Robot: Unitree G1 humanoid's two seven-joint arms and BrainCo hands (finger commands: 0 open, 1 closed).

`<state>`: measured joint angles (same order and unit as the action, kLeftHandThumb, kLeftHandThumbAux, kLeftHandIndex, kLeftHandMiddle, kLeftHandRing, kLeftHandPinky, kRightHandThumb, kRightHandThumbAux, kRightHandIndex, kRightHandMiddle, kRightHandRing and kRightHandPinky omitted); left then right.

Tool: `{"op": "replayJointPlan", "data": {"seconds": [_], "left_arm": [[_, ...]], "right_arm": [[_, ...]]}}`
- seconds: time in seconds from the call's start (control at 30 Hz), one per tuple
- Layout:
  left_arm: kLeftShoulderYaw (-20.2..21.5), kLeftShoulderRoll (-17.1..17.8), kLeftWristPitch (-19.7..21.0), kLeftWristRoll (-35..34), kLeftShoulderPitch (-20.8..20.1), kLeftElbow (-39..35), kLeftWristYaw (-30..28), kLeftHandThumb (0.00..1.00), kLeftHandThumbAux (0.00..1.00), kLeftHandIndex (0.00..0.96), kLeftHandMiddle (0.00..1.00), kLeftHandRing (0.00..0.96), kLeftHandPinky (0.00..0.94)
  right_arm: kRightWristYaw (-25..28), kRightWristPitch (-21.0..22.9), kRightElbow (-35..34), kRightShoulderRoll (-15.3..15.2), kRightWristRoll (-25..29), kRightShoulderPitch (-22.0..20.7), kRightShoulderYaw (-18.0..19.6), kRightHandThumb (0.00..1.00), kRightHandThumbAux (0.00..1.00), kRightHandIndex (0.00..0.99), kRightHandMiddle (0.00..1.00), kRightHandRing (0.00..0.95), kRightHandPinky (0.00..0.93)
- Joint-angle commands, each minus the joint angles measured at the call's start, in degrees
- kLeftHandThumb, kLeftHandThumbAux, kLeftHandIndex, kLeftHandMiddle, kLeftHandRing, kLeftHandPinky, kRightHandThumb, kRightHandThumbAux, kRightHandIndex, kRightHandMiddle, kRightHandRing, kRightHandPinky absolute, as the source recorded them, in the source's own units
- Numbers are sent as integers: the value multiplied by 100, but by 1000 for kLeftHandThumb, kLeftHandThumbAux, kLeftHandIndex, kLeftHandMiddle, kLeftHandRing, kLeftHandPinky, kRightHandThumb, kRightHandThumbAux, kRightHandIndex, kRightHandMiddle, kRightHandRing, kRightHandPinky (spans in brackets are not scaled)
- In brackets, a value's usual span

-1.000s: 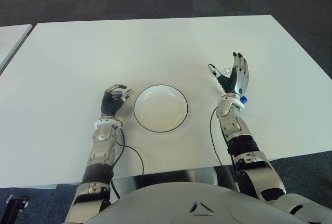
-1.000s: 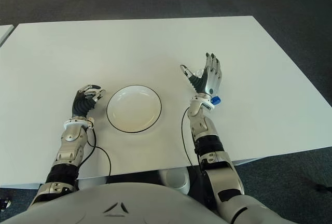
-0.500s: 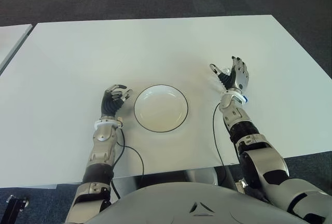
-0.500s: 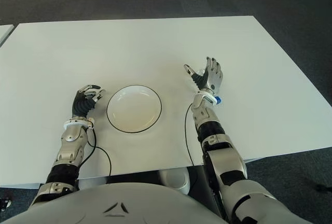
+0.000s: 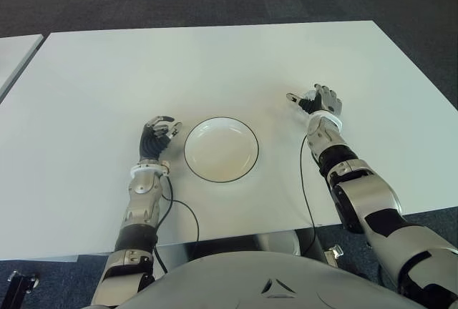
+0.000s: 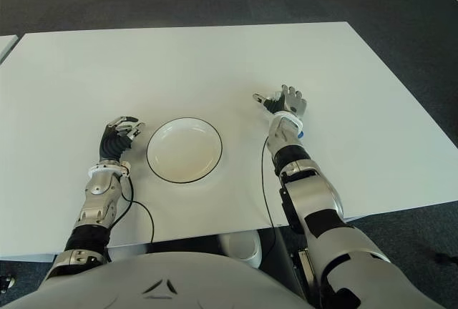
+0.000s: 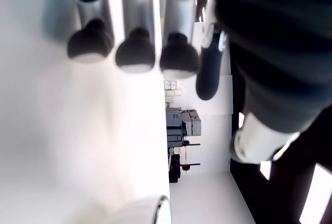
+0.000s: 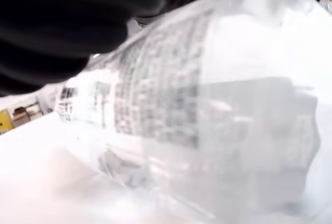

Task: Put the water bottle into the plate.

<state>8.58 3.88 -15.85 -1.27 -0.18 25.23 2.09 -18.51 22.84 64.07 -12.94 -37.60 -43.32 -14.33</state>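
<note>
**Clear plastic under the right hand, right of the plate**

Clear plastic fills the right wrist view: the transparent water bottle [image 8: 197, 115] with its printed label lies right up against the dark fingers [image 8: 78, 6] of the right hand [image 5: 320, 100], which are still spread open. Whether they actually press on it cannot be told from the pictures. In the eye views the bottle is almost wholly hidden beneath that hand; only a speck of its blue cap [image 6: 300, 135] peeks out beside the wrist. Hand and bottle are low at the white bench [image 5: 215, 59], well to the right of the round white plate with a thin dark rim [image 5: 193, 141], with bare bench between them. The bottle is outside the plate.

The left hand [image 5: 157, 138] shows just beside the plate, on its left. Its fingers [image 7: 136, 53] are loosely bent with open space under them and hold nothing.

The plate sits near the bench's front middle, between the two hands. A thin black cable [image 5: 172, 209] trails from the left wrist across the bench toward its front edge.
</note>
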Motion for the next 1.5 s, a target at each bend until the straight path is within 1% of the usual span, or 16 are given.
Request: {"op": "replayJointPlan", "data": {"seconds": [0.03, 0.13, 0.3, 0.43, 0.6, 0.8, 0.93, 0.97, 1.0, 1.1, 1.13, 1.3, 1.33, 1.37, 1.43, 1.5], "left_arm": [[42, -71, 211, -78, 152, 228, 38, 700, 722, 438, 864, 851, 839], [75, -96, 89, -135, 158, 257, 17, 701, 722, 438, 873, 857, 850], [94, -118, -89, -191, 142, 334, 17, 702, 723, 438, 885, 872, 865], [83, -102, -117, -176, 127, 377, 43, 702, 723, 438, 892, 880, 870], [100, -100, -136, -219, 113, 412, 23, 702, 723, 438, 896, 884, 865], [124, -110, -91, -266, 111, 393, 29, 701, 723, 438, 898, 886, 867], [151, -112, -30, -290, 95, 397, 32, 701, 723, 438, 895, 884, 862], [158, -114, -14, -296, 89, 400, 34, 701, 723, 438, 894, 883, 861], [166, -115, -5, -305, 85, 403, 30, 701, 723, 438, 893, 882, 860], [181, -113, -14, -328, 79, 415, 8, 701, 722, 438, 891, 881, 862], [185, -110, -32, -335, 78, 423, -2, 701, 722, 438, 891, 881, 862], [186, -94, -68, -352, 79, 436, -25, 701, 723, 438, 897, 888, 874], [182, -87, -64, -351, 80, 435, -28, 701, 723, 438, 897, 889, 874], [179, -82, -60, -350, 81, 434, -30, 701, 723, 438, 898, 890, 873], [174, -72, -59, -341, 83, 434, -24, 701, 723, 438, 898, 890, 871], [172, -67, -61, -330, 84, 431, -13, 701, 723, 438, 898, 890, 869]], "right_arm": [[302, 241, 376, 179, 230, 69, -58, 382, 260, 0, 0, 0, 0], [408, 343, 487, 195, 235, -3, -112, 343, 297, 0, 0, 0, 0], [666, 442, 638, 190, 208, -79, -257, 294, 326, 0, 0, 0, 0], [944, 516, 717, 169, 185, -130, -395, 266, 342, 0, 0, 0, 0], [1344, 658, 801, 159, 164, -202, -565, 202, 384, 0, 0, 0, 0], [1612, 821, 805, 161, 176, -252, -685, 166, 427, 21, 0, 0, 3], [1632, 810, 751, 139, 206, -230, -719, 163, 450, 69, 0, 0, 83], [1619, 793, 731, 131, 216, -218, -720, 175, 464, 166, 66, 81, 194], [1600, 769, 705, 121, 226, -202, -715, 184, 472, 229, 109, 135, 266], [1572, 714, 651, 102, 245, -170, -714, 204, 498, 330, 225, 253, 392], [1563, 694, 631, 95, 253, -159, -712, 206, 502, 341, 240, 267, 406], [1465, 667, 556, 86, 315, -122, -650, 231, 558, 423, 391, 421, 519], [1406, 660, 534, 84, 337, -111, -619, 233, 564, 433, 406, 434, 528], [1365, 654, 518, 82, 352, -103, -599, 243, 587, 457, 458, 477, 555], [1206, 622, 495, 76, 395, -81, -533, 255, 612, 487, 524, 536, 596], [1050, 588, 490, 78, 449, -64, -454, 273, 644, 529, 623, 631, 669]]}}
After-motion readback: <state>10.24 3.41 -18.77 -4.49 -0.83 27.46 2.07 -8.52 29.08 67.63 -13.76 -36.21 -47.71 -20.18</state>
